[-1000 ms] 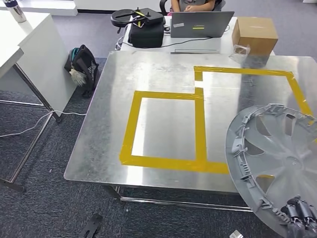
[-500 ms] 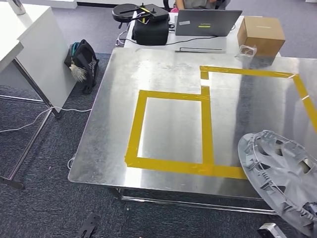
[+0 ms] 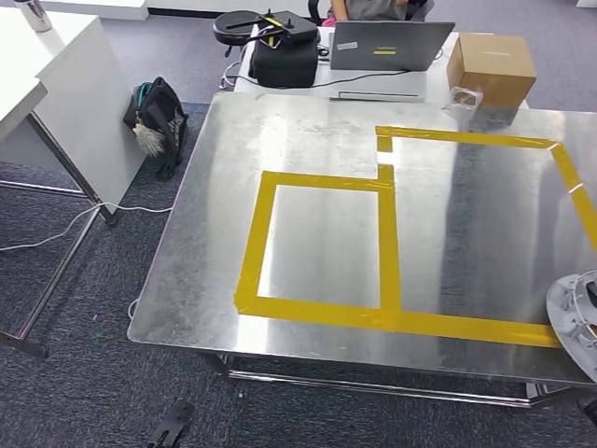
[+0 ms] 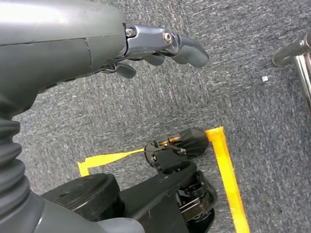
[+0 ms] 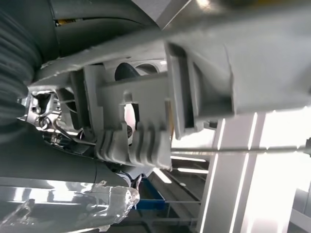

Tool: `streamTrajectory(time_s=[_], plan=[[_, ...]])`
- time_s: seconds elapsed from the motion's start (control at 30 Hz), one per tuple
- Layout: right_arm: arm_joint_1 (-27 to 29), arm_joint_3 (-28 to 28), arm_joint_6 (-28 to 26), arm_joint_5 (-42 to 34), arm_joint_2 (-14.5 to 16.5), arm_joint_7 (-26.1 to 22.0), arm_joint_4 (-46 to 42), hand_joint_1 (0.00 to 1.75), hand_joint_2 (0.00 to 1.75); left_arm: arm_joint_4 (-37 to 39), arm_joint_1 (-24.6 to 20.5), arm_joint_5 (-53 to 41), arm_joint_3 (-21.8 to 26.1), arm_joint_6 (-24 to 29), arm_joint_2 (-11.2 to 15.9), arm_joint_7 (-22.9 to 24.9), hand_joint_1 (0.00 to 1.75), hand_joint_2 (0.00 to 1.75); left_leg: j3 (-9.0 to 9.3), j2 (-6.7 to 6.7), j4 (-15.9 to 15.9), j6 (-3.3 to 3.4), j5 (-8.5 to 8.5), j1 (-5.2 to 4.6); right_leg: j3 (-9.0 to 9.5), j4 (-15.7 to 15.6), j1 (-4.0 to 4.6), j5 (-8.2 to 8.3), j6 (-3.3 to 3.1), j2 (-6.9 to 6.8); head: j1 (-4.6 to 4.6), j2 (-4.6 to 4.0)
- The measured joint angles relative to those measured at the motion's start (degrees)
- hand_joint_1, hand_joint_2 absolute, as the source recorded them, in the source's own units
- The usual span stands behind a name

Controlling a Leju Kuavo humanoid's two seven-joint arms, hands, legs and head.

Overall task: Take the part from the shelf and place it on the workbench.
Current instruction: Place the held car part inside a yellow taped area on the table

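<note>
The part is a grey wheel cover; a piece of its rim [image 3: 576, 315] pokes in at the right edge of the head view, over the near right corner of the metal workbench [image 3: 317, 140]. Up close in the right wrist view, its ribbed underside with clips [image 5: 146, 116] lies right against my right hand [image 5: 43, 160], which grips its rim. My left hand [image 4: 110, 43] hangs over the grey carpet with its fingers [image 4: 183, 46] stretched out and nothing in them. Yellow tape [image 3: 385, 243] marks two rectangles on the workbench.
Behind the workbench, a desk carries a laptop [image 3: 387, 45], a cardboard box [image 3: 492, 67] and a black bag [image 3: 285, 58], with a person [image 3: 366, 7] seated there. A backpack [image 3: 159, 117] lies on the floor beside a white desk [image 3: 63, 103] at left.
The wheel cover has slid right and down, from covering the workbench's right side to a sliver at the picture's edge. The view has also shifted slightly.
</note>
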Motion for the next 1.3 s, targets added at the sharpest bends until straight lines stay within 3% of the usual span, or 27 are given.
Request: streamTrajectory(time_s=[0.13,0.27,0.47,0.67,0.9,1.03,1.3], plan=[[0.27,5.49,-1.82,1.43,-3.92,6.81,3.31,1.75,1.75,0.00,-0.30,-0.38,-0.91,-0.49,-0.01,0.41,0.00,1.75,0.00,0.00,0.00,0.05,0.04,0.00,0.51,0.01,0.00,0.02,0.03,0.02,0.00,0.00],[0.92,15.28,-3.02,0.67,-9.23,14.71,6.53,1.75,1.75,0.00,-0.78,-0.55,-1.75,-0.68,-0.02,0.80,0.00,1.75,0.02,0.00,0.00,0.13,0.10,-0.02,0.61,0.01,0.00,0.06,0.08,0.01,-0.01,0.00],[0.58,29.19,-4.09,-0.70,-15.18,21.42,9.80,1.75,1.75,0.00,-1.24,-0.68,-2.80,-1.18,-0.03,1.40,0.00,1.75,0.10,-0.02,-0.01,0.14,0.13,0.00,0.37,0.01,0.00,0.09,0.14,-0.01,-0.02,0.00],[-0.42,40.72,-5.10,-3.74,-19.45,23.68,12.35,1.75,1.75,0.00,-1.40,-0.98,-3.90,-1.37,-0.02,1.47,0.00,1.75,0.13,-0.02,-0.04,0.14,0.13,0.01,0.61,0.01,0.00,0.08,0.14,0.05,-0.03,0.00],[-2.25,52.55,-4.54,-7.47,-23.47,21.91,13.00,1.75,1.75,0.00,-1.89,-1.48,-5.31,-2.62,0.09,2.24,0.00,1.75,0.20,0.07,-0.04,0.14,0.13,0.05,0.61,0.01,0.04,0.09,0.14,0.23,-0.03,0.00],[-3.90,59.73,-4.02,-8.19,-25.80,24.14,13.04,1.75,1.75,0.00,-2.38,-1.41,-6.12,-2.71,0.09,3.03,0.00,1.75,0.42,0.11,-0.05,0.13,0.07,0.07,0.23,0.01,0.04,0.03,0.11,0.21,-0.02,0.00],[-3.64,62.64,-4.24,-11.66,-30.59,28.50,13.14,1.75,1.75,0.00,-2.34,-0.16,-6.54,-2.04,0.36,3.36,0.00,1.75,0.43,0.09,-0.06,0.15,0.03,0.03,0.26,0.00,0.01,0.01,0.10,0.17,-0.01,0.00]])
